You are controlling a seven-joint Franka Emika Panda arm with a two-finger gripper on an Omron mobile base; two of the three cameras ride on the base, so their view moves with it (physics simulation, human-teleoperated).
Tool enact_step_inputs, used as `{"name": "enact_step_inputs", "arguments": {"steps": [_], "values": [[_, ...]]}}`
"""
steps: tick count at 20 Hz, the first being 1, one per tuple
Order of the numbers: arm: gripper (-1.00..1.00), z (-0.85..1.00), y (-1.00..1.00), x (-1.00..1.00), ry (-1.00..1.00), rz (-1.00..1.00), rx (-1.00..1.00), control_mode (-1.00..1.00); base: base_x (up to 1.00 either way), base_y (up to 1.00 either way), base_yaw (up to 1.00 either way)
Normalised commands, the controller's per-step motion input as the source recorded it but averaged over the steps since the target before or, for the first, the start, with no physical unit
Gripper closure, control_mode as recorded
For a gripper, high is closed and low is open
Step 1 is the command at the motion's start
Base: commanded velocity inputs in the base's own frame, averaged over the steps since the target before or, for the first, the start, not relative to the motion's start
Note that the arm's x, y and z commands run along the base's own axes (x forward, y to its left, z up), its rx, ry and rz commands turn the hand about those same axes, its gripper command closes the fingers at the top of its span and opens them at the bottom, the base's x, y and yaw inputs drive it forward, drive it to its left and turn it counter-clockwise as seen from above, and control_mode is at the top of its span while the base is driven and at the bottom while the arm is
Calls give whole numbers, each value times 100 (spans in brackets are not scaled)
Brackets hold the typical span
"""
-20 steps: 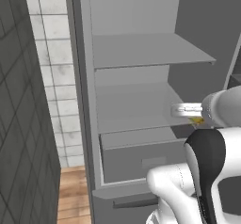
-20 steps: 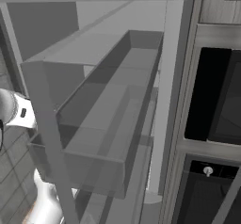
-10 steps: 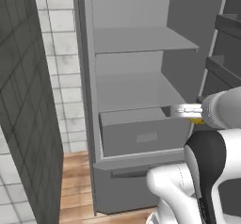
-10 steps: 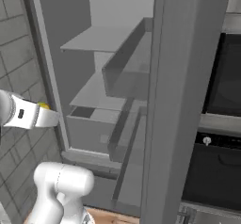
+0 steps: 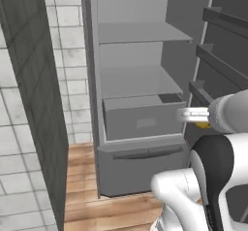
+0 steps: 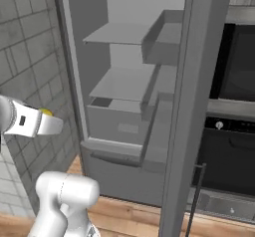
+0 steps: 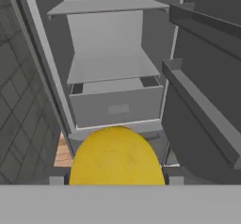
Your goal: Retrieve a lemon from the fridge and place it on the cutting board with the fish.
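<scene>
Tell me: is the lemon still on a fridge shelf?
No. In the hand view the lemon sits between the gripper's fingertips, out in front of the fridge, whose shelves are bare.

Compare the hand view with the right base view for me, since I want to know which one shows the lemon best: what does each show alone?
Hand view alone: the lemon large and close at the bottom, between the jaws. Right base view alone: dark oven fronts beside the fridge. Both: the open fridge, its shelves and drawer.
</scene>
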Motion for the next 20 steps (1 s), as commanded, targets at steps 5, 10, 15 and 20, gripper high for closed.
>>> {"name": "enact_step_inputs", "arguments": {"steps": [5, 10, 15, 20], "values": [[100, 0, 0, 0, 0, 0, 0, 100, -51, 46, 17], [100, 0, 0, 0, 0, 0, 0, 100, -83, 46, 13], [100, 0, 0, 0, 0, 0, 0, 100, -100, 14, -6], [100, 0, 0, 0, 0, 0, 0, 100, -77, 27, -22]]}}
